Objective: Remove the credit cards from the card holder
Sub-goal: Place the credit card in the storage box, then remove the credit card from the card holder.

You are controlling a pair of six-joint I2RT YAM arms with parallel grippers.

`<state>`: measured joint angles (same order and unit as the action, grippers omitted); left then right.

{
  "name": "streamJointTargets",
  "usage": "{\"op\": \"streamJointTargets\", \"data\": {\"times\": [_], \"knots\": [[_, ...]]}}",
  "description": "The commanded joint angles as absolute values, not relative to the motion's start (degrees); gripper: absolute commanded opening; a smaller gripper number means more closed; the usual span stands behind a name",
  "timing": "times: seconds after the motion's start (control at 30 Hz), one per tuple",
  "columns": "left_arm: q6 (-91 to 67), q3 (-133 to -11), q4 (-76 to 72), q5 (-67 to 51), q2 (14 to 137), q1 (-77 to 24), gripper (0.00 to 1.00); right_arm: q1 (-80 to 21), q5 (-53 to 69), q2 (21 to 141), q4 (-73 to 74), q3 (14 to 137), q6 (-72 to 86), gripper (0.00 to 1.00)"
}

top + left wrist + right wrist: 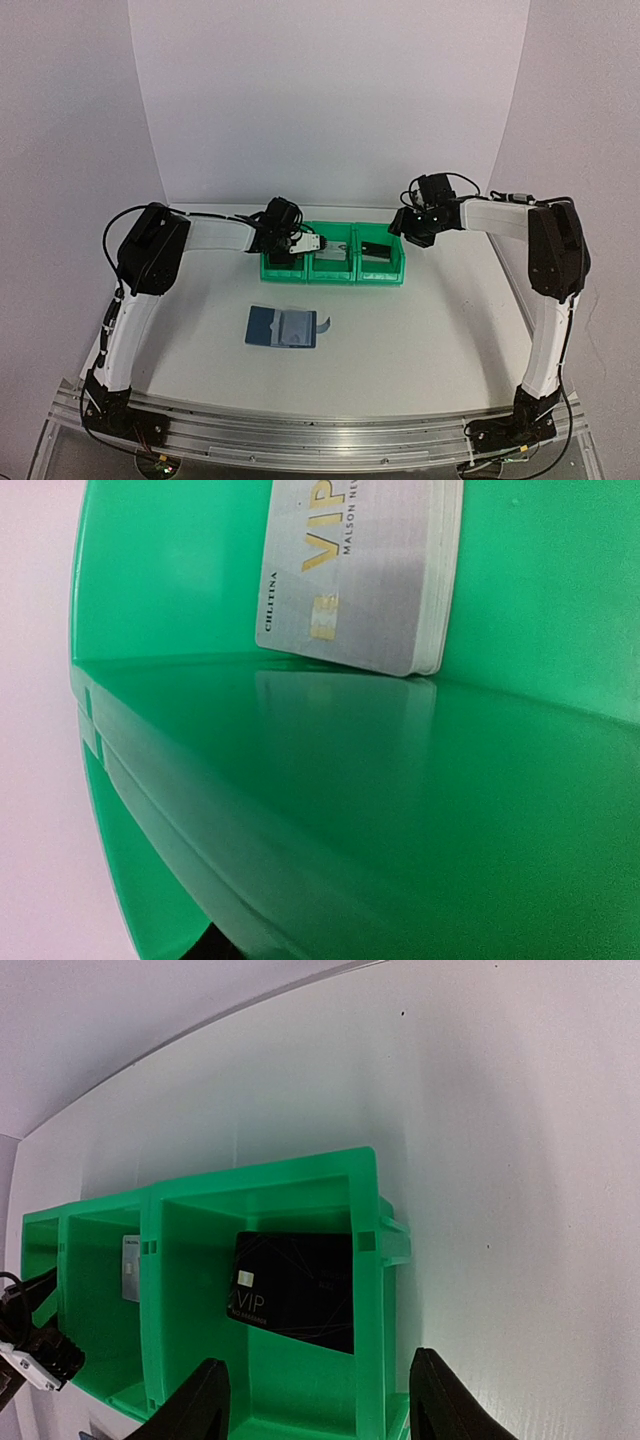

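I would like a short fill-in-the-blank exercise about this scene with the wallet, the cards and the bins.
1. The small blue folding wallet lies ____ on the white table.
2. The row holds ____ green plastic bins.
3. The black plastic card stands in the bin nearest the ____ arm.
4. The right tool has its jaws ____.
Missing words: open; three; right; open.

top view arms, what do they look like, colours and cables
The left arm and right arm match: white tubular links, bulky black joint housings, thin black cables looping near the joints. The right arm's fingers are plain black.
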<state>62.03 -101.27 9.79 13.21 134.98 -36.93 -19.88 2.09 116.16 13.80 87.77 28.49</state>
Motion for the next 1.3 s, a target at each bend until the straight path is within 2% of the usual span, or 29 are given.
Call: {"op": "streamJointTargets", "data": {"times": [0.0, 0.2, 0.4, 0.6, 0.8, 0.9, 1.07, 1.27], "knots": [[59.89, -104.1, 14.42, 12.51, 132.72, -36.99, 0.32, -19.55, 2.94, 115.64, 13.58, 89.54, 27.65, 0.58], [55.86, -105.33, 16.46, 8.28, 129.19, -37.0, 0.33, -19.6, 3.57, 114.91, 13.54, 90.05, 27.72, 0.58], [50.19, -106.06, 17.23, 3.4, 124.84, -36.91, 0.38, -19.58, 4.6, 114.37, 13.58, 91.89, 26.83, 0.58], [39.35, -111.18, 24.87, -0.67, 123.85, -34.97, 0.4, -19.58, 5.48, 113.82, 13.61, 92.7, 26.64, 0.58], [34.47, -110.35, 28.65, -4.65, 121.27, -32.91, 0.42, -19.6, 7.65, 112.83, 13.55, 93.44, 26.66, 0.58], [35.67, -103.58, 27.78, -11.11, 116.1, -32.44, 0.47, -19.67, 10.68, 111.79, 13.61, 94.08, 26.36, 0.58], [38.11, -88.0, 25.44, -20.21, 103.94, -32.42, 0.67, -22.05, 12.76, 107.94, 13.64, 92.24, 28.48, 0.58], [33.31, -72.49, 25.53, -26.78, 93.19, -32.47, 0.72, -32.07, 11.62, 104.35, 13.64, 87.42, 34.53, 0.57]]}}
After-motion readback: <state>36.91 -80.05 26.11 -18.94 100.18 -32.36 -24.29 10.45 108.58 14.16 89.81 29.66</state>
